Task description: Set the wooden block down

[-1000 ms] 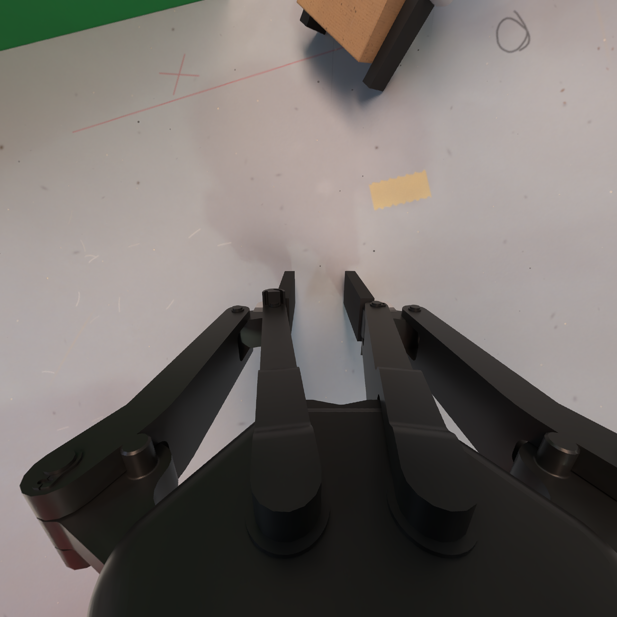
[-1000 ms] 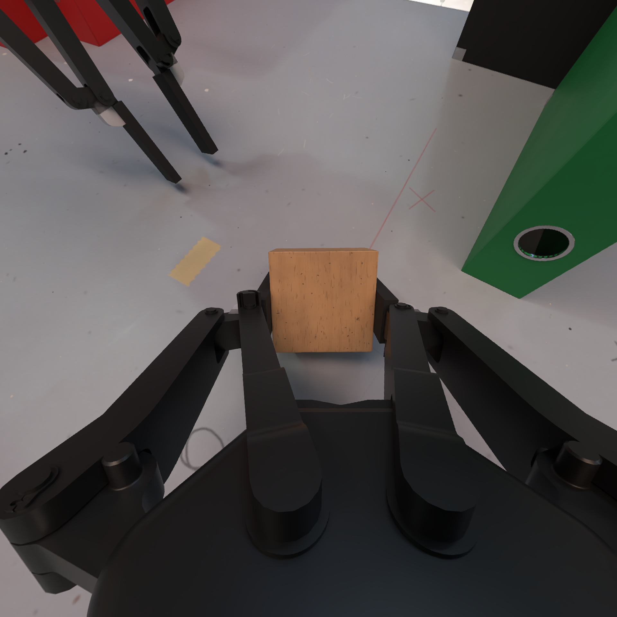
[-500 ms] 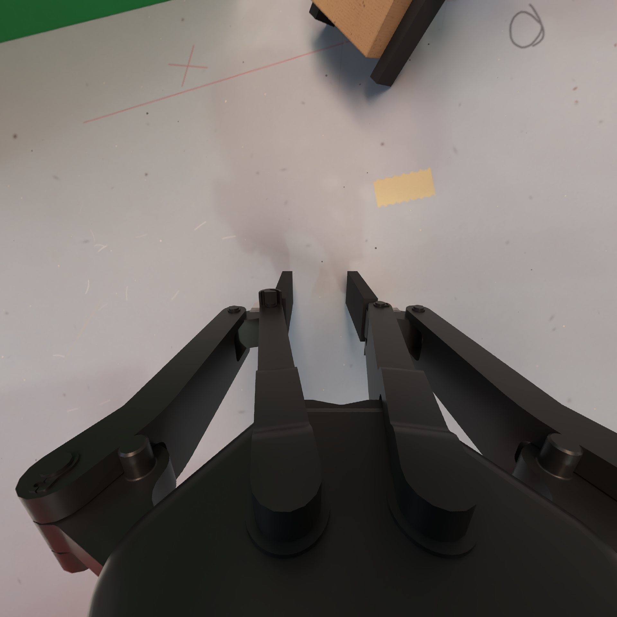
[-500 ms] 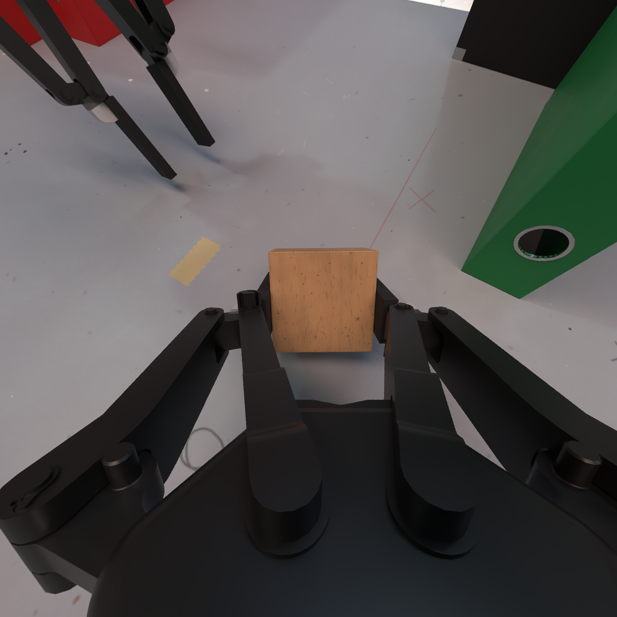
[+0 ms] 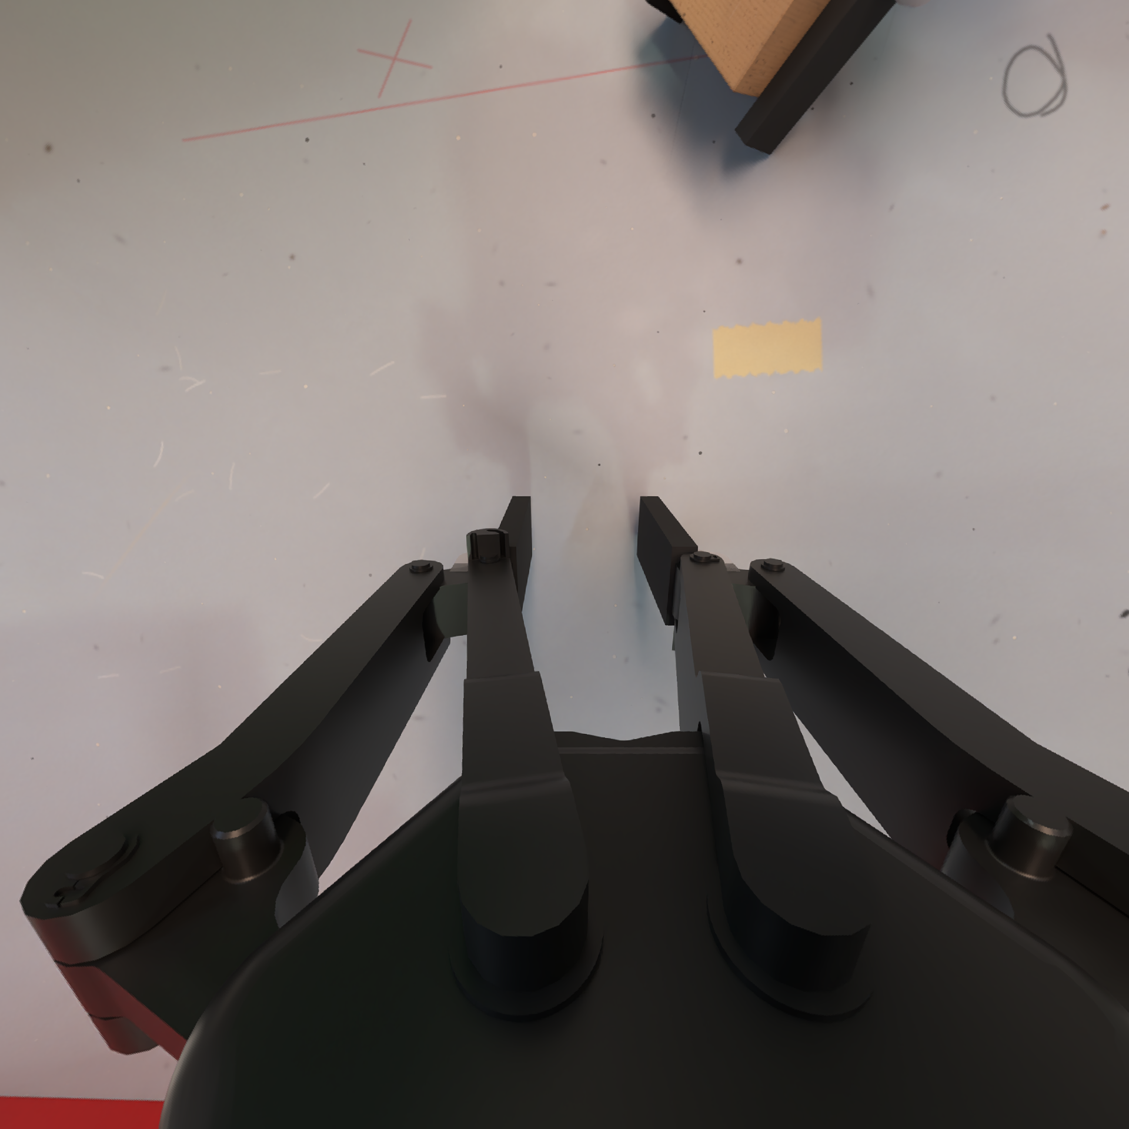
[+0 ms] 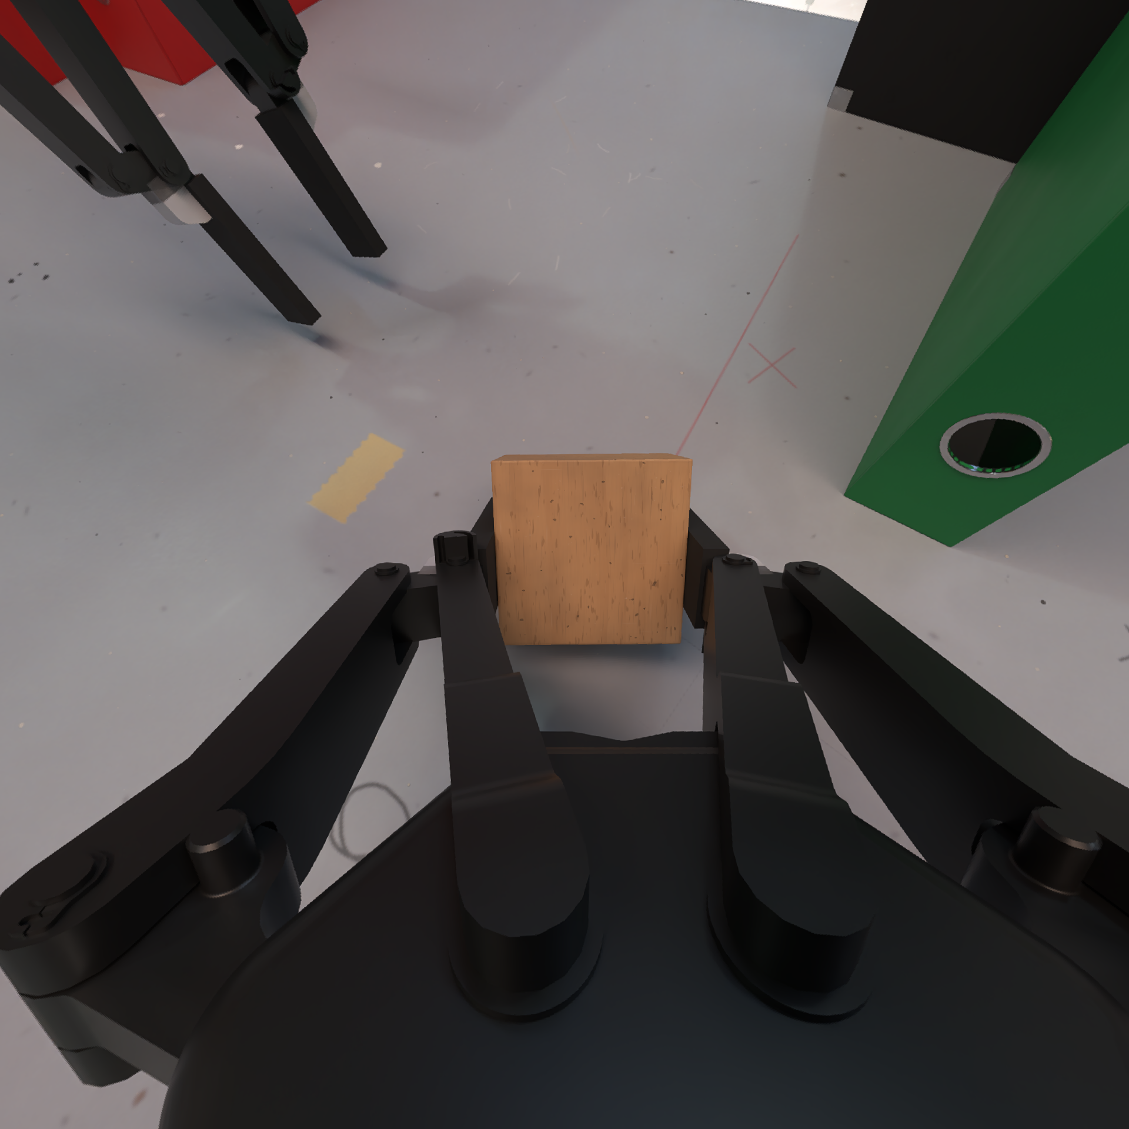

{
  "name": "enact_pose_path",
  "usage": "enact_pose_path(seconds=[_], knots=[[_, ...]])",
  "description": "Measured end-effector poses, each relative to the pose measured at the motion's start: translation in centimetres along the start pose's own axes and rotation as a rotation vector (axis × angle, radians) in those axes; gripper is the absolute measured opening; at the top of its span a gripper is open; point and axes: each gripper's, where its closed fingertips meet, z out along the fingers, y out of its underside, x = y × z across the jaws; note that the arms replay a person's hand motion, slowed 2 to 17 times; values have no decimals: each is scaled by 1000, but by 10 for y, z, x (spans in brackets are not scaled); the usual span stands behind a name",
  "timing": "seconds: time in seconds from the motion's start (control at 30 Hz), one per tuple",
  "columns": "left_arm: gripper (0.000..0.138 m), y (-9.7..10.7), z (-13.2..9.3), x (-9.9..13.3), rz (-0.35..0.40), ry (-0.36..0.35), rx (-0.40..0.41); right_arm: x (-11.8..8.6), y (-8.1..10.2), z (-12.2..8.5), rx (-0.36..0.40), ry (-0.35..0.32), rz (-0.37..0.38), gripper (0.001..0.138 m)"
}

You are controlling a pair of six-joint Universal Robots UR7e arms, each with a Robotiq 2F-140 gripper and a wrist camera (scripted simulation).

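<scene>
The wooden block (image 6: 589, 550) is a light brown cube held between the two fingers of my right gripper (image 6: 589, 537), which is shut on it low over the grey table (image 6: 611, 214). I cannot tell if the block touches the table. It also shows at the top edge of the left wrist view (image 5: 748, 43), with one black finger (image 5: 800, 79) alongside it. My left gripper (image 5: 585, 519) is open and empty, its tips close to the table, well apart from the block. It also shows in the right wrist view (image 6: 340, 284) at the upper left.
A green box (image 6: 1008, 305) with a round hole (image 6: 993, 444) stands to the right of the block, with a black object (image 6: 977, 55) behind it. A red object (image 6: 153, 55) is at the far left. A tan tape piece (image 6: 357, 476) and a red cross mark (image 6: 771, 365) lie on the table.
My left gripper has drifted slightly away from the block, opening slightly wider. The right gripper and the block have not moved.
</scene>
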Motion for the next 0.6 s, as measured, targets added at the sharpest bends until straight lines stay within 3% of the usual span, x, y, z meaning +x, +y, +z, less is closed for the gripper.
enact_pose_path(seconds=[0.27, 0.6], knots=[[48, -1, 6, 0, -54, 32, 26, 0, 0, 0, 0, 0, 0, 65], [46, 1, 6, -3, -52, 28, 28, 0, 0, 0, 0, 0, 0, 65]])
